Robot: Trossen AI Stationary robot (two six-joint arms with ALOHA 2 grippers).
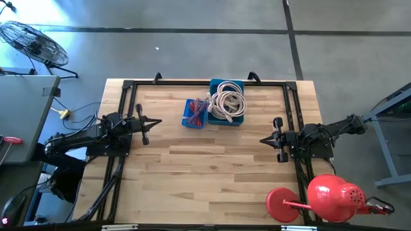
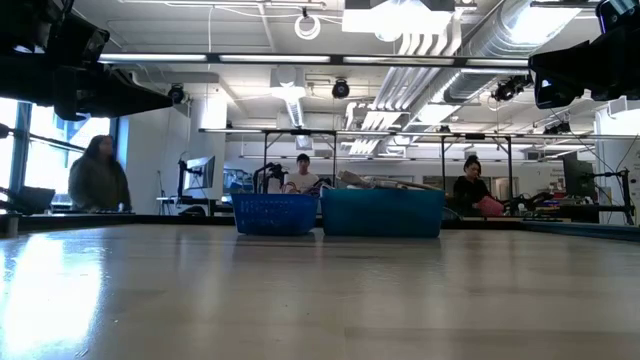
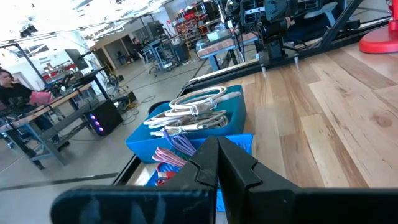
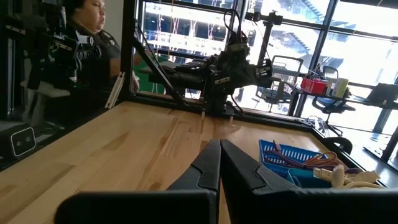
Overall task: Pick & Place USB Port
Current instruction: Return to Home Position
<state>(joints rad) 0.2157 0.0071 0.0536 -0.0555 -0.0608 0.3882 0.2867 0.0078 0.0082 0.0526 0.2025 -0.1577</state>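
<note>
The left gripper was pressed together, its fingers meeting in one point, and it held nothing. It hung over the desk, close to that arm's own side. Facing it and well apart from it, the right gripper was also pressed together and empty.

A small blue basket stood on the desk ahead of the left gripper, a little toward the far edge. Pink and purple cables lay inside it. A bigger blue bin stood just beside the basket, on the side away from the left gripper, and coiled white cables filled it. Both containers were between the two grippers, about midway. In front of the right gripper, toward the near edge, at the near corner of the desk, stood a red object with a round base.
</note>
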